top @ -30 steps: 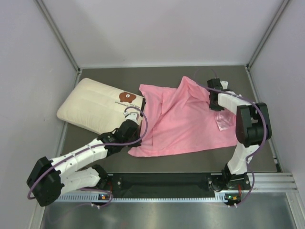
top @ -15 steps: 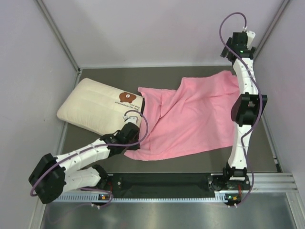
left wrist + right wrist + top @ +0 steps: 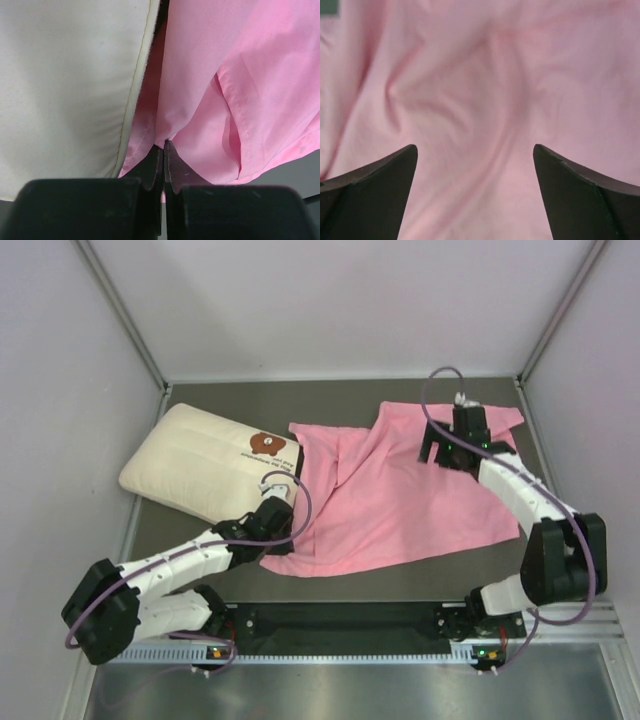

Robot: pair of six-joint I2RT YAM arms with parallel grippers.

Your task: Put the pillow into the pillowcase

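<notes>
- Since the earlier frame the pillowcase (image 3: 400,495) has settled flatter rightward, our right arm swinging back over it.
- We see the pillow (image 3: 200,465) left on the surface (image 3: 340,400), long axis aimed at the case's left edge, touching it.
- Our left gripper (image 3: 163,149), nearer, pinches that edge's hem; right gripper (image 3: 475,150) hangs spread.

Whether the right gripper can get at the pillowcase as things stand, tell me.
Probably yes: the right gripper hangs open directly over the far right part of the pillowcase, with nothing visible between it and the pink fabric.
</notes>
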